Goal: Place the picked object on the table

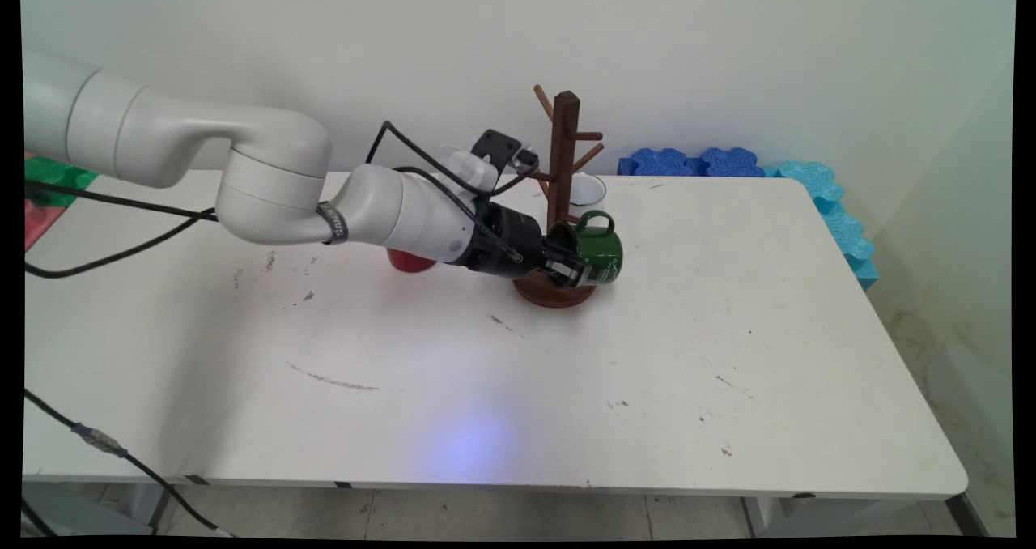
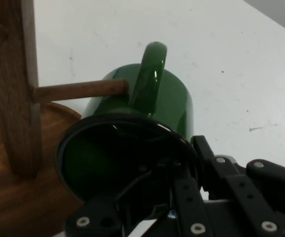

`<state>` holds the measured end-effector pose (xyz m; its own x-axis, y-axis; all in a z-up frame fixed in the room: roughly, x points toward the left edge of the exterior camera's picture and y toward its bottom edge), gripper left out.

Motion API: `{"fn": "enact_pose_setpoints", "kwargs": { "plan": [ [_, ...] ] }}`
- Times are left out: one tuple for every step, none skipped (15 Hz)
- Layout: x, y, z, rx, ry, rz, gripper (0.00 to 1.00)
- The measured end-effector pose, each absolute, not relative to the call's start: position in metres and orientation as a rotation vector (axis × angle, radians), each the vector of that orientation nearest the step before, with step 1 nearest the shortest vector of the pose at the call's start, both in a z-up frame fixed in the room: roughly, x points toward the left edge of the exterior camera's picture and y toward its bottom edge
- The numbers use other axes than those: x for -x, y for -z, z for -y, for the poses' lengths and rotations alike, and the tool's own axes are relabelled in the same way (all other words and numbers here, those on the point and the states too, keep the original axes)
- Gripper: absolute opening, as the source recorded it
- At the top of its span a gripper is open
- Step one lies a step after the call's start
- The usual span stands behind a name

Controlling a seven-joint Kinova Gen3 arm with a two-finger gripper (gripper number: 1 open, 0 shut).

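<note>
My gripper is shut on the rim of a green mug, holding it on its side just above the round base of a brown wooden mug tree. In the hand view the green mug fills the middle, its mouth facing the camera and its handle on top. The tip of a low wooden peg touches the side of the handle; it is not through the loop. The tree's post stands at the left on its base.
A red cup stands behind the forearm, mostly hidden. A white cup sits behind the tree. Blue foam blocks line the table's back right corner and right edge. Black cables hang at the left.
</note>
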<state>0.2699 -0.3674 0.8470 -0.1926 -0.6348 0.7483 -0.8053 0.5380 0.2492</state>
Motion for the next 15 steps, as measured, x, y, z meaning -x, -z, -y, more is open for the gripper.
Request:
{"fn": "enact_pose_setpoints", "kwargs": {
  "plan": [
    [-0.27,-0.849,0.366,-1.172,-0.249,1.915,0.0],
    [-0.27,-0.851,0.365,-1.171,-0.251,1.918,0.0],
    [-0.27,-0.852,0.364,-1.17,-0.252,1.921,0.0],
    [-0.27,-0.854,0.363,-1.169,-0.254,1.925,0.0],
    [-0.27,-0.856,0.362,-1.167,-0.257,1.93,0.0],
    [-0.27,-0.858,0.36,-1.165,-0.258,1.934,0.0],
    [-0.271,-0.86,0.359,-1.161,-0.261,1.94,0.0],
    [-0.271,-0.862,0.357,-1.158,-0.265,1.945,0.0],
    [-0.272,-0.864,0.355,-1.154,-0.267,1.949,0.0],
    [-0.272,-0.868,0.352,-1.146,-0.269,1.949,0.0],
    [-0.273,-0.871,0.35,-1.136,-0.273,1.947,0.0],
    [-0.273,-0.872,0.348,-1.133,-0.279,1.948,0.0],
    [-0.277,-0.871,0.346,-1.149,-0.304,1.954,0.0],
    [-0.286,-0.868,0.347,-1.2,-0.36,1.974,0.0],
    [-0.296,-0.865,0.349,-1.249,-0.44,2.009,0.0]
  ]
}}
